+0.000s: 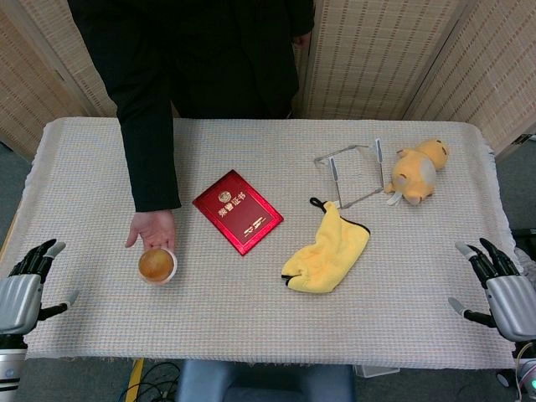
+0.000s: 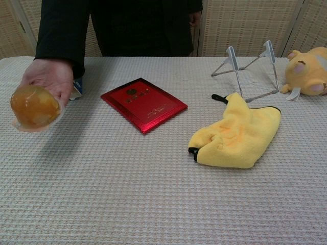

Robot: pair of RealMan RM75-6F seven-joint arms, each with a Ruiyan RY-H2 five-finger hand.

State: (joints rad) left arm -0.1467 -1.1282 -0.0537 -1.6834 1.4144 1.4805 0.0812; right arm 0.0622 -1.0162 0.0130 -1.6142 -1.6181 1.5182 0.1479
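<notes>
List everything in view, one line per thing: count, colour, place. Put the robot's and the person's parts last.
bun in clear wrapper: one, golden brown, held above the table's left side.
booklet: one, red with gold print, flat at the table's centre.
cloth: one, yellow with black trim, crumpled right of the booklet.
metal stand: one, silver, behind the cloth.
plush toy: one, yellow-orange, far right, beside the stand.
table cover: one, pale woven, over the whole table.
person's hand: one, black sleeve, holding the bun.
left hand: one, black and silver, near-left edge, holding nothing.
right hand: one, black and silver, near-right edge, holding nothing.
</notes>
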